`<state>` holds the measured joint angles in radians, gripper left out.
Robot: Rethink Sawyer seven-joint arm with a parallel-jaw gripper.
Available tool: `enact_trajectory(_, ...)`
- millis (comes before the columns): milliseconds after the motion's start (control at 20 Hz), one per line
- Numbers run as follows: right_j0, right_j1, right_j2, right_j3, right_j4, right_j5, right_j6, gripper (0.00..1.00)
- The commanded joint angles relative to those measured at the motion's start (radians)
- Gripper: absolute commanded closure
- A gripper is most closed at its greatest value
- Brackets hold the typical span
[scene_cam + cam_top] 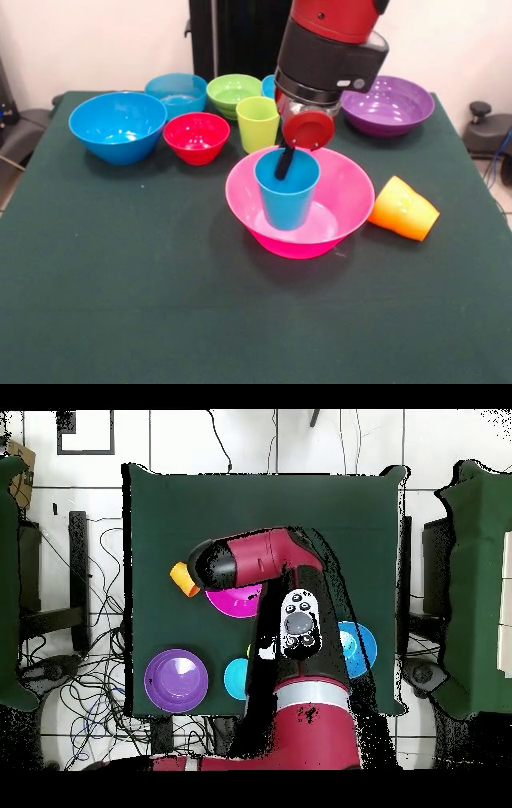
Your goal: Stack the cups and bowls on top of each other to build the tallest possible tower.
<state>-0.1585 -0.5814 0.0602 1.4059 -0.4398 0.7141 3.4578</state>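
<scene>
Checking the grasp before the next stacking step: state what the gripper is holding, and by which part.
The gripper reaches into the light blue cup at the pink bowl, with one finger inside its rim. Whether it actually grips the rim cannot be told.

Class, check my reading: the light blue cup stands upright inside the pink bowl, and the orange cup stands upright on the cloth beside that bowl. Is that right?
Not quite. The front view shows the orange cup lying on its side on the cloth, not upright. The light blue cup is upright, but whether it stands inside the pink bowl or is held up by the gripper cannot be told.
</scene>
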Motion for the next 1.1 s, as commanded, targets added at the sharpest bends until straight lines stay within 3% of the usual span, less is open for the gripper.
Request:
enact_trajectory(50,0.021,0.031,0.027,0.047,-0.069,-0.047,-0.162,1.0)
enact_trajectory(600,0.015,0.018,0.037,0.065,-0.05,-0.011,-0.194,1.0)
enact_trajectory(1100,0.039,0.067,0.044,0.035,-0.046,-0.039,-0.154,1.0)
